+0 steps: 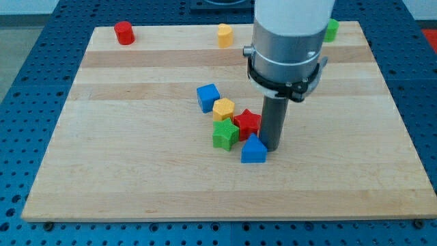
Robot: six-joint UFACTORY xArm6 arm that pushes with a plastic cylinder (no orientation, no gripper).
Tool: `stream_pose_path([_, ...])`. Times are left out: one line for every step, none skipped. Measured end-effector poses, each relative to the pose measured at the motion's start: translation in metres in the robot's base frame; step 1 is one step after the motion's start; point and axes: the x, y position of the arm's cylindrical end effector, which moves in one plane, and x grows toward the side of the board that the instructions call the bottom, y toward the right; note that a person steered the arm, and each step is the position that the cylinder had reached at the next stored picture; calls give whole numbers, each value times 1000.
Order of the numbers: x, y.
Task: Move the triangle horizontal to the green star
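Observation:
The blue triangle [253,150] lies near the board's middle, just below and right of the green star [224,134]. My tip [272,147] stands right beside the triangle's upper right edge, touching or nearly touching it. The red star [248,122] sits just above the triangle, left of the rod. The yellow hexagon [223,108] rests above the green star, and the blue cube [207,96] lies up and left of it. These blocks form a tight cluster.
A red cylinder [123,33] stands at the board's top left. A yellow block [224,34] stands at the top middle. A green block [331,29] peeks out behind the arm at the top right. The wooden board [102,171] lies on a blue pegboard table.

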Motion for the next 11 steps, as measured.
stream_pose_path([21,-11])
stream_pose_path([37,-28])
stream_pose_path([44,-53])
stream_pose_path([44,-76])
stream_pose_path([41,-82])
stream_pose_path([29,-94])
stream_pose_path([9,-105])
stream_pose_path([7,-143])
stream_pose_path([2,-170])
stream_pose_path([-10,-179])
stream_pose_path([-21,-182])
